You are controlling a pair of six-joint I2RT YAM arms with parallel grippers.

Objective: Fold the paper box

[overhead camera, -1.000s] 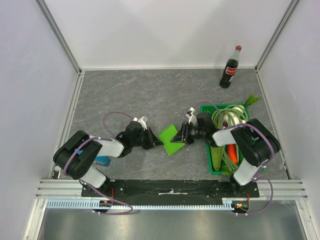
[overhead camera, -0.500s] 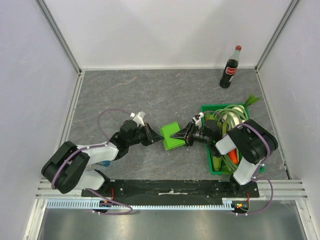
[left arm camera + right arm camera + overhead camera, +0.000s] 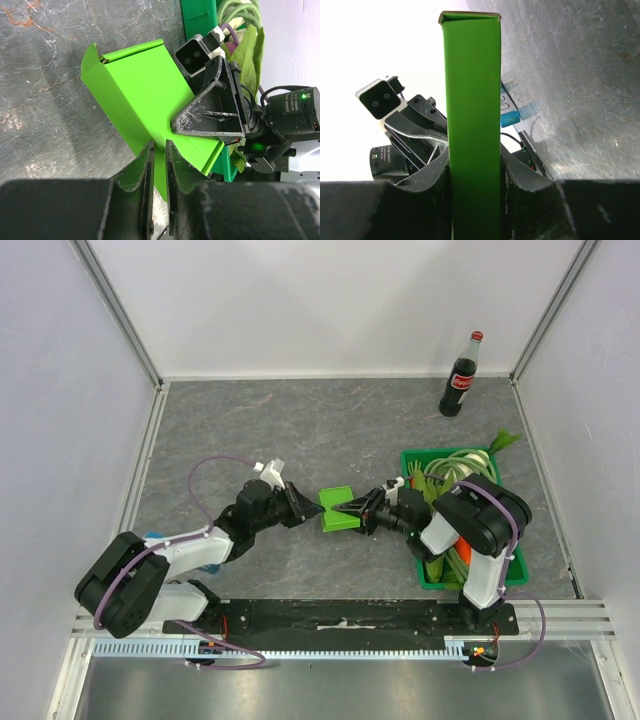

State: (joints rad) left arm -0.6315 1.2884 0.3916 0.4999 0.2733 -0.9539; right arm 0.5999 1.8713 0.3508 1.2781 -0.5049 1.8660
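1. Both arms have shifted over the last second. The left claw (image 3: 300, 506) and right claw (image 3: 360, 512) have carried the paper box (image 3: 336, 508) slightly farther from the arm bases. The box showed a splayed flap before and now looks more compact from above.
2. Left claw: jaws nearly together, tips pressing against the side of the box. In the left wrist view the green card shows behind the narrow gap between its fingers (image 3: 145, 162).
3. Right claw: clamped on the box from the opposite side. In the right wrist view a narrow face of the box stands upright between its two fingers (image 3: 436, 172) and touches both.
4. Box position: directly between the two claws, whose tips face each other. Whether its underside touches the grey worktop (image 3: 300, 425) cannot be told.
5. Behind the right claw, just beside its arm, stands a green crate (image 3: 432, 584) holding green vegetables (image 3: 452, 468).
6. A cola bottle (image 3: 460, 378) stands upright well beyond the right claw, near the back wall.
7. A small blue block (image 3: 510, 119) lies on the worktop behind the left claw, near that arm's base.
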